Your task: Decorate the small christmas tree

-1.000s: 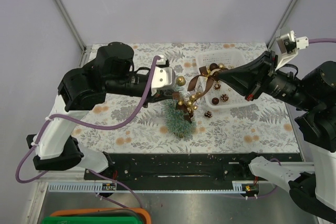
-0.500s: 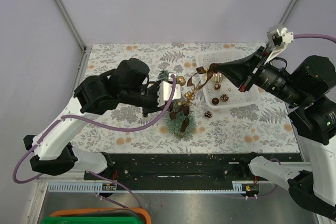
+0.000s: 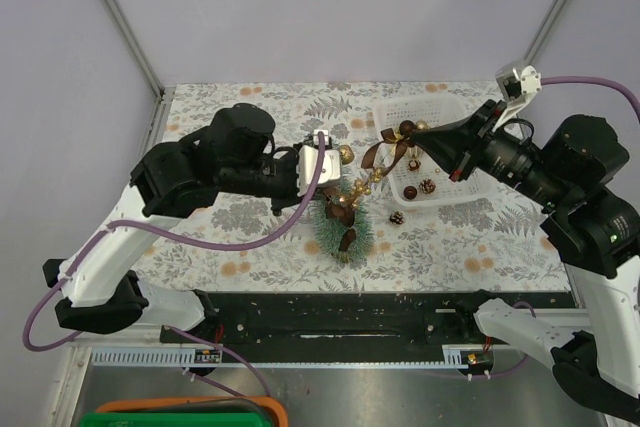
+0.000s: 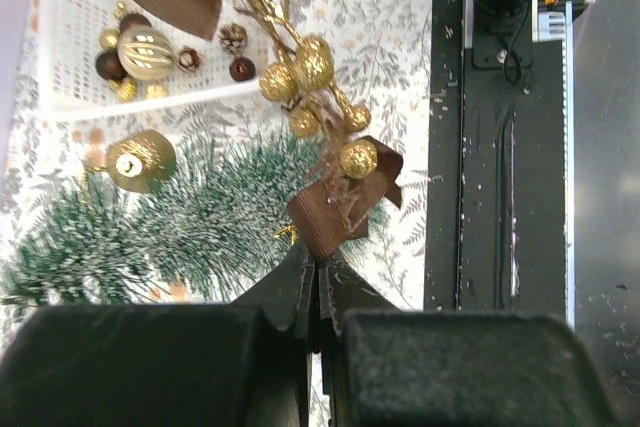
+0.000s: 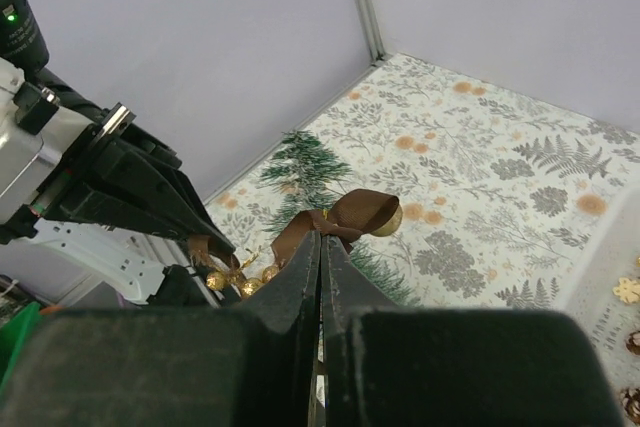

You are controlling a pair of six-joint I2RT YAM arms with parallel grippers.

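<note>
The small christmas tree (image 3: 332, 237) lies on its side near the centre of the bench (image 3: 250, 247), its length running roughly from 11 o'clock to 5 o'clock in the top view.

A gold-bead garland (image 4: 312, 67) with brown ribbon ends hangs above the tree, rising toward 1 o'clock.

- **Left hand** (image 4: 318, 269): fully closed, pinching the brown ribbon at the garland's lower end, directly over the tree's bristles.
- **Right hand** (image 5: 322, 247): fully closed, pinching the brown ribbon bow at the upper end, over the left side of the white basket (image 3: 445, 107).

The basket sits at 2 o'clock from the tree and holds several baubles and pine cones. 1 pine cone (image 3: 397, 217) lies on the bench at 3 o'clock from the tree, just outside the basket. 1 gold bauble (image 4: 140, 159) rests beside the bristles at 12 o'clock.
</note>
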